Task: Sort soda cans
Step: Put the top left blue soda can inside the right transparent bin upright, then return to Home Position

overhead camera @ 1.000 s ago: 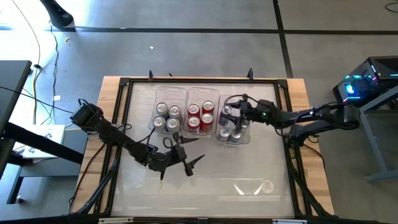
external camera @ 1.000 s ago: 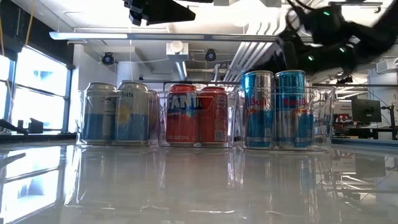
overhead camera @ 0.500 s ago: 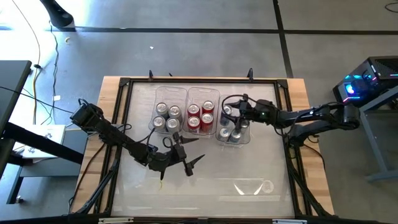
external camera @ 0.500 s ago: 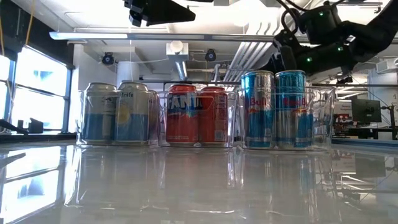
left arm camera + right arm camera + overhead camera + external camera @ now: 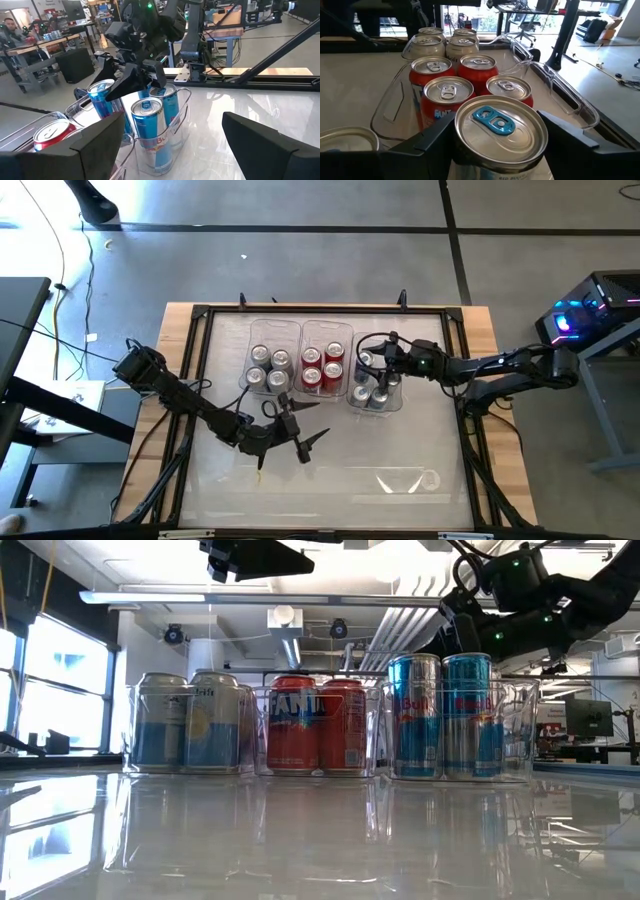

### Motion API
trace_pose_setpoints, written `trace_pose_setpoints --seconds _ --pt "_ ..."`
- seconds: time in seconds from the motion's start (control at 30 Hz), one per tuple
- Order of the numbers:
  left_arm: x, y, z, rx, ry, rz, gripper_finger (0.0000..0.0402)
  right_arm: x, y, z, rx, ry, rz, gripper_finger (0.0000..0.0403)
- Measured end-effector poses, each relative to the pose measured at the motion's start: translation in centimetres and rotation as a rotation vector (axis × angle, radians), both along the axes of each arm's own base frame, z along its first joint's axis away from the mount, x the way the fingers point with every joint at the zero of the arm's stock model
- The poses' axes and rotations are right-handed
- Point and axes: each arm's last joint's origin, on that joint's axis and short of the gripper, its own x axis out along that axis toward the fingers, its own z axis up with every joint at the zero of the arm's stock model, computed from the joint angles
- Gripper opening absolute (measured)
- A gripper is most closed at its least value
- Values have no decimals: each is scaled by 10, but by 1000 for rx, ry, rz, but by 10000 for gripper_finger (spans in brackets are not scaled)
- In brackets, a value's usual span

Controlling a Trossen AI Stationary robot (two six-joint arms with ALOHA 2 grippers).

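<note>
**A:** Where's the can?

**B:** Blue can (image 5: 495,132) sits upright between my right fingers (image 5: 427,142), in the right-hand clear bin (image 5: 398,402) with the other blue cans (image 5: 441,715). Red cans (image 5: 320,366) fill the middle bin (image 5: 326,327), silver-grey cans (image 5: 267,366) the left bin (image 5: 277,327). All three bins stand in a row on the far half of the table (image 5: 400,450).

**B:** Right gripper (image 5: 366,367) sits over the far end of the blue bin. Fingers part open, flanking the can; whether they press it or have just let go, I cannot tell.

**A:** And your left?

**B:** Left gripper (image 5: 290,432) waits above bare table, near side of the bins, fingers spread wide, holding nothing.

**A:** Step?

**B:** My reading: placing the last blue can. No loose cans show on the table, so sorting looks nearly done.

**A:** Next?

**B:** Open wider, then lift straight up. Neighbouring cans stand close; a sideways drag could tip one or shift the bin.
</note>
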Motion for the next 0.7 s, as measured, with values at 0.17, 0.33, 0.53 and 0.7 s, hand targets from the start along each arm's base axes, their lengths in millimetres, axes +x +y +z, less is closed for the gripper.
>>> trace_pose_setpoints --seconds 0.17,0.33,0.53,0.7 --pt "0 0 0 0 0 0 330 0 0 0 -6 3 2 276" --pt "0 0 0 0 0 1 330 0 0 0 -10 4 2 317" --pt "0 0 0 0 0 1 330 0 0 2 -24 -22 4 325" --pt "0 0 0 2 3 2 330 0 0 5 -32 -51 4 325"
